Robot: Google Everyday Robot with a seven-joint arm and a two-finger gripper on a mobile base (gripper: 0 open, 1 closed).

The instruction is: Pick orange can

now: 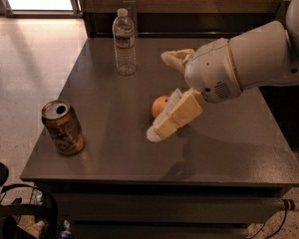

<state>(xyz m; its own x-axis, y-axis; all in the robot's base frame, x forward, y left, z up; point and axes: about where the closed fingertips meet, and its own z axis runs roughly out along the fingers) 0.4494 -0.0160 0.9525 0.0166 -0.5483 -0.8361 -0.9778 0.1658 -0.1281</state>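
Orange can (pixel 63 128) stands upright nr front-left corner of tabletop (pixel 229 143), well apart from gripper (pixel 158 94), which hangs over mid-tabletop w/ jaws spread wide, nothing held. Orange fruit (pixel 160 105) sits just behind lower jaw. Water bottle (pixel 124 41) upright at back. Arm (pixel 259 59) enters from right.

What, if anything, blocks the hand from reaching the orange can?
Probably nothing, so likely yes. The hand, open, hovers mid-table beside the orange fruit; the orange can stands upright near the front left corner, with bare tabletop between. The water bottle stands far back.
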